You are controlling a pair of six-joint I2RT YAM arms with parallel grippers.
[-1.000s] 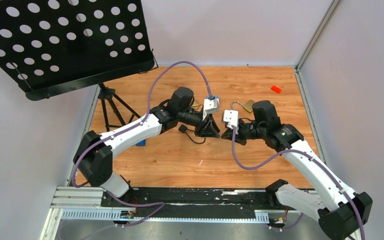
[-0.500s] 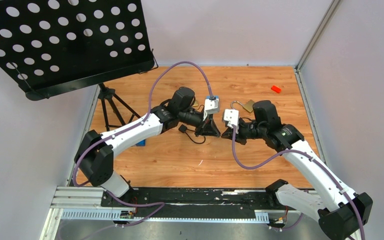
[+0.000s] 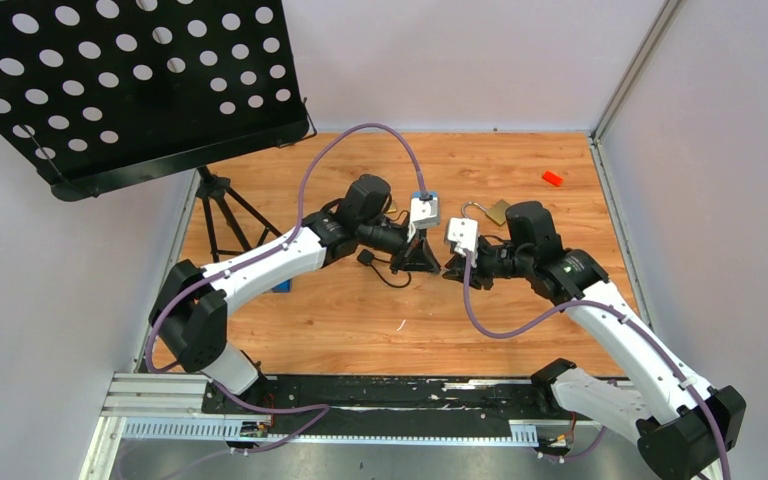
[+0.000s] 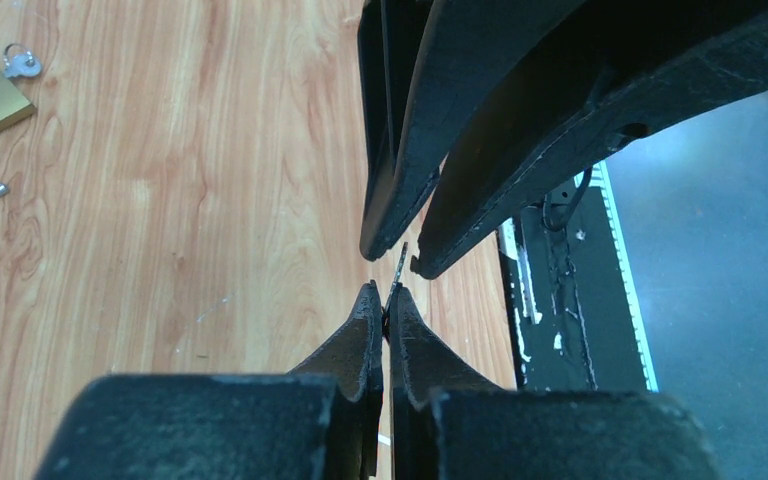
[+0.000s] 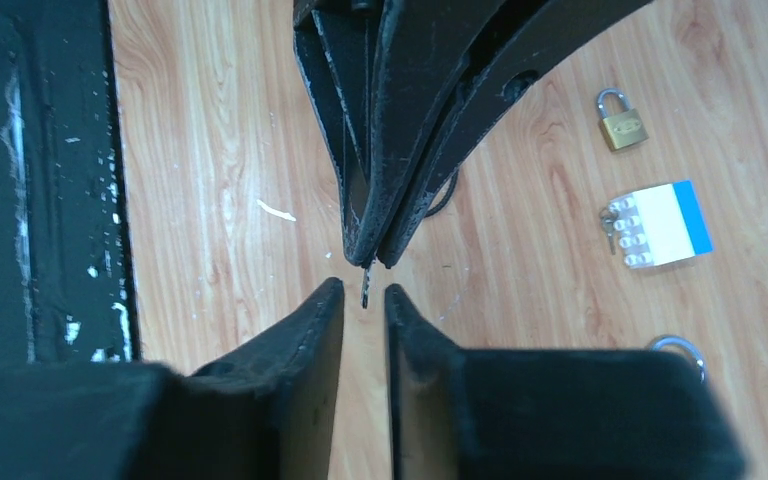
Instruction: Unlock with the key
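The key (image 4: 400,265) is a thin grey sliver pinched between the tips of my left gripper (image 4: 382,300), which is shut on it. It sticks out toward my right gripper (image 5: 364,293), whose fingers (image 5: 332,300) stand slightly apart on either side of the key (image 5: 365,285) without pressing it. In the top view the two grippers meet tip to tip above mid-table, the left gripper (image 3: 432,266) facing the right gripper (image 3: 448,270). A large brass padlock (image 3: 497,211) with a raised shackle lies behind the right wrist. A small brass padlock (image 5: 621,120) lies farther off.
A black perforated music stand (image 3: 130,80) on a tripod (image 3: 222,210) stands at the back left. A white and blue block (image 5: 660,225) with spare keys, a black cable with a blocky end (image 3: 367,257) and a red piece (image 3: 552,178) lie on the wooden table.
My left gripper has shut on the key. My right gripper has opened a little and let the key go. Both arms have barely moved.
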